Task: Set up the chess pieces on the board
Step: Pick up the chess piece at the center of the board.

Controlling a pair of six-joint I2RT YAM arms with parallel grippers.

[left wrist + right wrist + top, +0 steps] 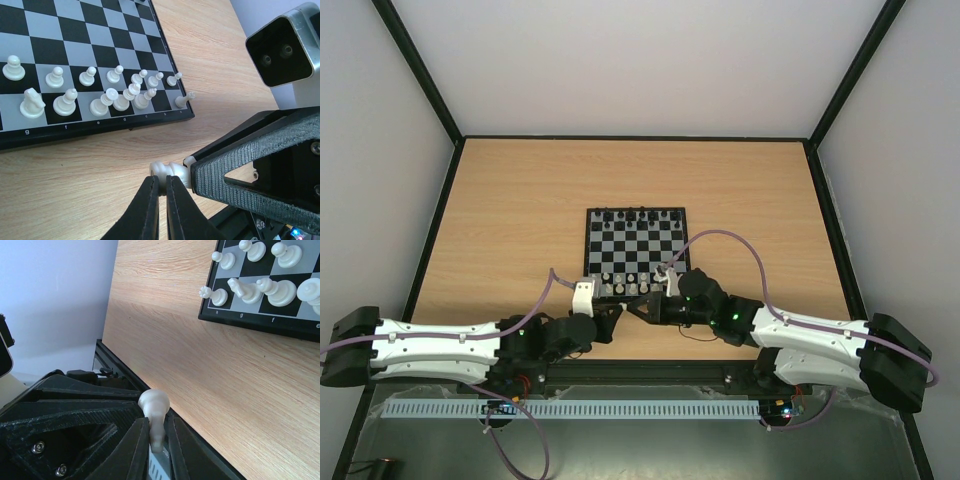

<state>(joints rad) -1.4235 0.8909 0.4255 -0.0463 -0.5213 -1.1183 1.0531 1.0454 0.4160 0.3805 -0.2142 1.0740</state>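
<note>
The board (pixel 637 210) lies mid-table, with black pieces (pixel 635 216) along its far row and cream-white pieces (pixel 632 282) in its two near rows. The white rows also show in the left wrist view (pixel 90 95) and the right wrist view (pixel 260 287). My two grippers meet just off the board's near edge. My left gripper (pixel 162 182) is shut on the grooved end of a white piece (pixel 172 171), which is held level above the wood. My right gripper (pixel 152 440) is closed around the same piece's (pixel 154 407) stem. The piece is hidden in the top view.
The wooden table (pixel 520 200) is ringed by a black frame and pale walls. A grey slotted strip (pixel 570 410) runs along the near edge by the arm bases. Purple cables loop over both arms. The right wrist's camera housing (pixel 282 52) is close to the left fingers.
</note>
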